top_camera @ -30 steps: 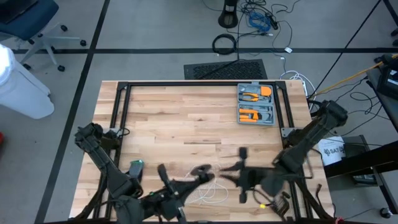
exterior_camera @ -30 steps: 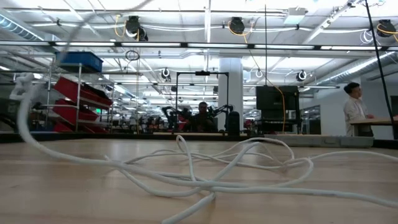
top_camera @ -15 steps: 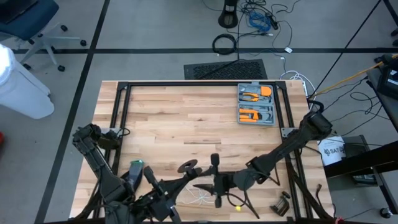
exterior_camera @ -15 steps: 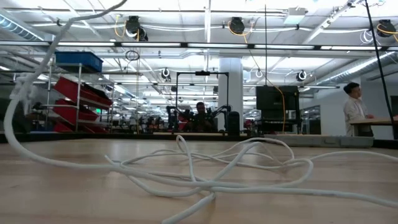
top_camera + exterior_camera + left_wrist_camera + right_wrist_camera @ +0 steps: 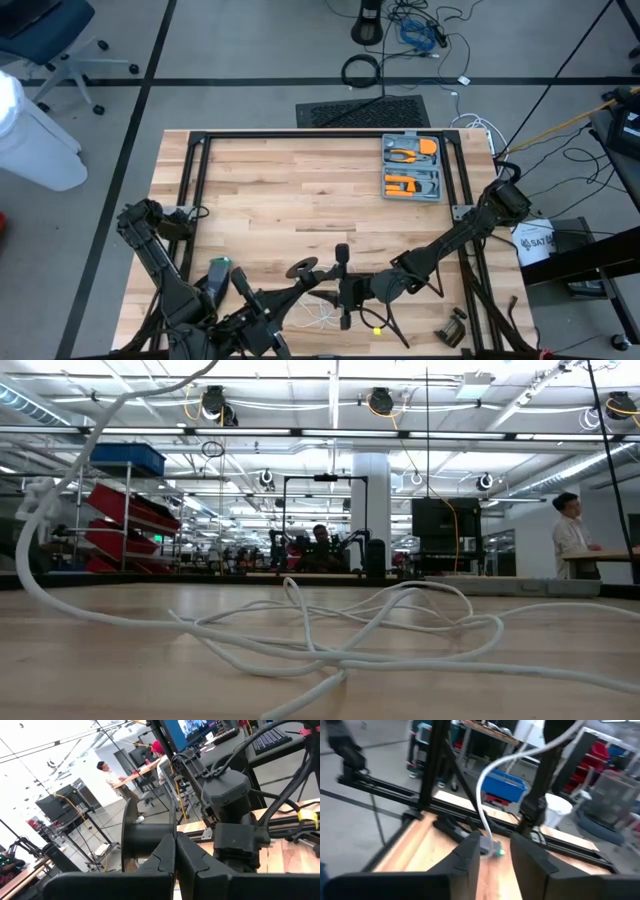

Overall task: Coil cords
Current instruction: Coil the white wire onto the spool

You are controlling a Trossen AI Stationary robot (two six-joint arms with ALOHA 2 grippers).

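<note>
You had a pale wooden table [image 5: 300, 190] with a black frame [image 5: 190, 160] along its far edge and both sides. A grey tool case [image 5: 411, 168], open, with orange-handled tools inside, lay near the far right corner. The white cord [image 5: 340, 630] sprawled in loose loops on the wood at the near edge, one strand rising off the surface. A small green-tipped item [image 5: 218, 266] sat near the left, possibly a plug.
</note>
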